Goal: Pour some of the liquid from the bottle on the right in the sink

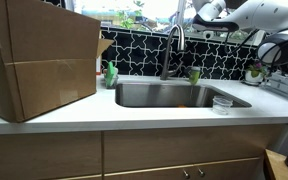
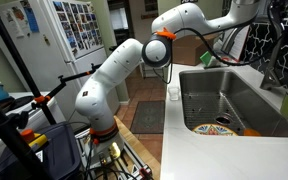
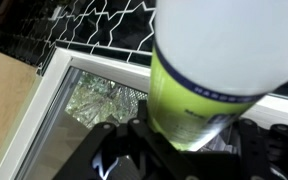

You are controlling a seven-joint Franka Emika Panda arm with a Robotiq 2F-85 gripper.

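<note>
My gripper [image 3: 184,142] is shut on the bottle [image 3: 206,85], which is pale green with a whitish top and fills most of the wrist view between the black jaws. The steel sink [image 3: 92,100] lies below it. In an exterior view the arm runs out of the picture at the top right. In the front exterior view the sink [image 1: 164,96] sits under its curved faucet [image 1: 170,45]. There the arm [image 1: 239,14] reaches in at the upper right, and the gripper is hard to make out.
A big cardboard box [image 1: 39,60] stands on the counter. A bright green scrubber in a holder and a short green bottle [image 1: 194,75] stand behind the sink. A clear container [image 1: 222,103] sits on the counter. A colourful dish [image 2: 210,128] lies in the basin.
</note>
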